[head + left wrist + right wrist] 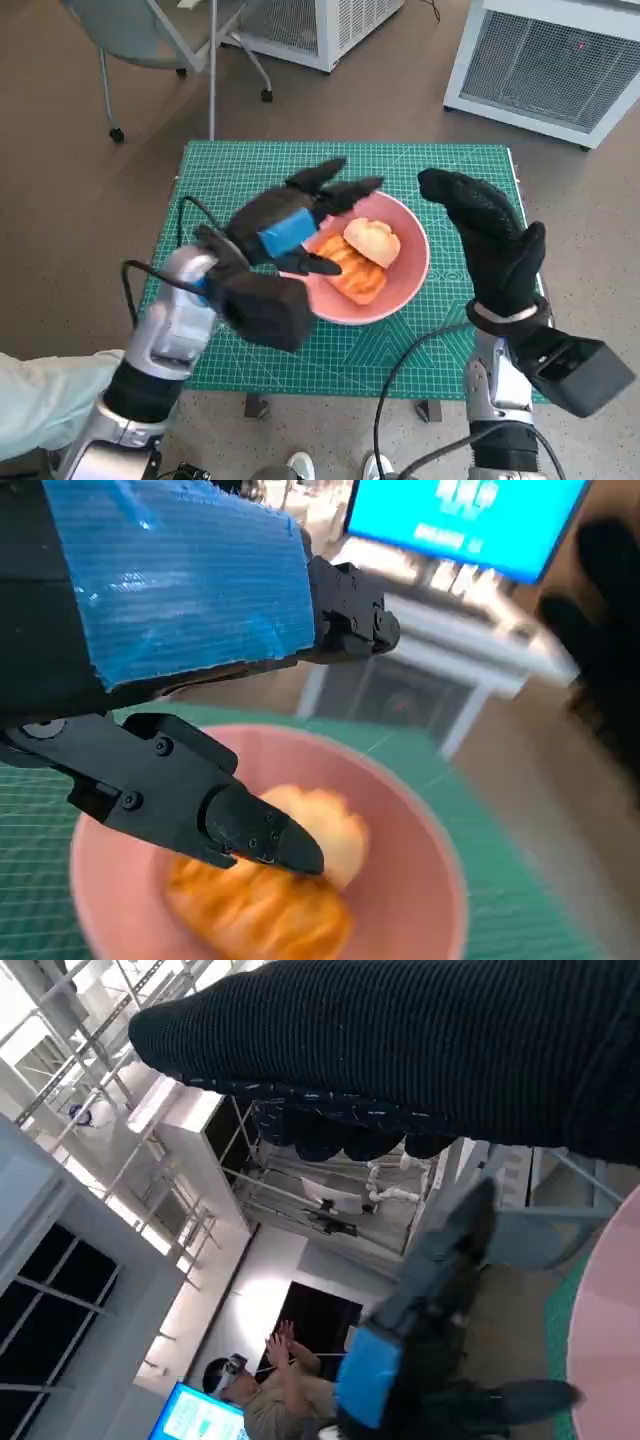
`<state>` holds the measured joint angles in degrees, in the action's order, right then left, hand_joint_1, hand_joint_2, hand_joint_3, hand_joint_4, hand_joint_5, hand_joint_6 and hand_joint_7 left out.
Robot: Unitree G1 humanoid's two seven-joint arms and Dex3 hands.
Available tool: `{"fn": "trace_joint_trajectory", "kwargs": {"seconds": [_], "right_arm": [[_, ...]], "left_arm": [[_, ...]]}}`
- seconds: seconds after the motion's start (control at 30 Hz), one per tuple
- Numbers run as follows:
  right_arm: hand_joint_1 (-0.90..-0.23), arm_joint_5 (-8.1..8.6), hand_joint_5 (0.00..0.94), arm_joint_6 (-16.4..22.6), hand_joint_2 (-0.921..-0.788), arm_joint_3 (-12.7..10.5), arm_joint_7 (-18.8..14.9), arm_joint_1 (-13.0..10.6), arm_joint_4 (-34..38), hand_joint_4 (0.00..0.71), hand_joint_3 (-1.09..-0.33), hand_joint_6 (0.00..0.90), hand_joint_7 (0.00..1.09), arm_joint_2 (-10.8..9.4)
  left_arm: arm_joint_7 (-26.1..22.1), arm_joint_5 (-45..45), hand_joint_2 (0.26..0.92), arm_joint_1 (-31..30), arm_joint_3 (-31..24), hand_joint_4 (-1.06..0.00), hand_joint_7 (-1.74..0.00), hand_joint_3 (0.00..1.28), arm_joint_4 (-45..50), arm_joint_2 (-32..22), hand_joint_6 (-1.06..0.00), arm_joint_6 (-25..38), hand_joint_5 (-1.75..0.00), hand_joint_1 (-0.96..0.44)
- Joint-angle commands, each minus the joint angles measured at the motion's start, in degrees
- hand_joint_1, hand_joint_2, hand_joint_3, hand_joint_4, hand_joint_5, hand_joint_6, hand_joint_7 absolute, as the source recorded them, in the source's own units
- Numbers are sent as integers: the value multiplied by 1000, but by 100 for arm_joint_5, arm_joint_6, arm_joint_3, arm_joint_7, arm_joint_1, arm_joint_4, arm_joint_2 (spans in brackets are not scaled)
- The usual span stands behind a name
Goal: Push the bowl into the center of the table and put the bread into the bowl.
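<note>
Bread (362, 257) in bowl (412, 285), person (268, 1392) behind

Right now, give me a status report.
Left hand open over pink bowl. Right hand open beside it. Bread in bowl. Nothing blocking.

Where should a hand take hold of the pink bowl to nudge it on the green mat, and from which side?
Probably the round pink bowl at its bare rim on the robot's right, nearest the gloved right hand. That rim stands clear and raised above the green cutting mat, while the taped left hand hovers over the opposite rim and the golden bread pieces fill the middle.
</note>
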<state>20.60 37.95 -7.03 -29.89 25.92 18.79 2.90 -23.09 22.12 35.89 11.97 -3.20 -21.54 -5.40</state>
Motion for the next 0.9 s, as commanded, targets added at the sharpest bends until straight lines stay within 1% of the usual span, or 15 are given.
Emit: {"fn": "trace_joint_trajectory", "kwargs": {"seconds": [0.03,0.13,0.23,0.27,0.3,0.33,0.37,0.4,0.53,0.6,0.73,0.9], "right_arm": [[-607,69,4,-152,-921,-57,60,-35,-86,150,-705,-1,428,72],[-612,77,5,-182,-921,-69,78,-16,-152,152,-697,-1,432,89],[-617,60,6,-194,-921,-60,105,-3,-229,155,-690,-1,436,89],[-619,51,7,-192,-921,-58,112,-3,-245,157,-687,-1,438,89],[-619,38,7,-186,-921,-56,119,5,-254,157,-687,-1,439,89],[-620,31,7,-184,-921,-55,123,10,-260,158,-685,-1,444,91],[-620,31,7,-185,-921,-57,124,12,-263,158,-684,-1,446,94],[-621,24,7,-194,-921,-57,133,29,-268,159,-680,-1,453,99],[-622,-27,5,-247,-921,-56,198,104,-313,156,-673,-1,464,135],[-625,-60,5,-268,-921,-60,239,138,-353,156,-669,-1,467,157],[-631,-131,5,-335,-921,-61,333,181,-454,157,-660,-1,473,196],[-632,-264,5,-380,-921,-49,463,216,-602,159,-654,-1,484,267]], "left_arm": [[374,-397,887,-81,-354,-21,-7,1,31,53,-203,-554,-9,-385],[796,-561,894,-85,-556,-50,-13,4,-183,150,-218,-1144,-20,-390],[1238,-880,911,-74,-763,-104,-30,49,-633,384,-251,-1990,-37,-452],[1320,-952,916,-66,-794,-136,-42,127,-754,437,-273,-2189,-45,-507],[1345,-1107,917,-62,-826,-143,-45,144,-900,517,-278,-2414,-46,-518],[1364,-1215,918,-52,-844,-157,-51,201,-1019,571,-286,-2589,-48,-548],[1372,-1276,919,-38,-849,-163,-53,221,-1110,599,-289,-2710,-49,-558],[1268,-1535,920,-33,-865,-166,-47,336,-1242,689,-274,-2896,-46,-607],[756,-2532,921,-19,-915,-193,-62,409,-1670,983,-274,-3398,-45,-609],[604,-2812,921,-22,-946,-198,-65,426,-1823,1084,-269,-3558,-43,-607],[384,-3098,921,-26,-1013,-201,-67,448,-2059,1181,-256,-3730,-39,-608],[25,-3491,921,-117,-1043,-185,-63,458,-1985,1213,-234,-3451,-26,-609]]}}
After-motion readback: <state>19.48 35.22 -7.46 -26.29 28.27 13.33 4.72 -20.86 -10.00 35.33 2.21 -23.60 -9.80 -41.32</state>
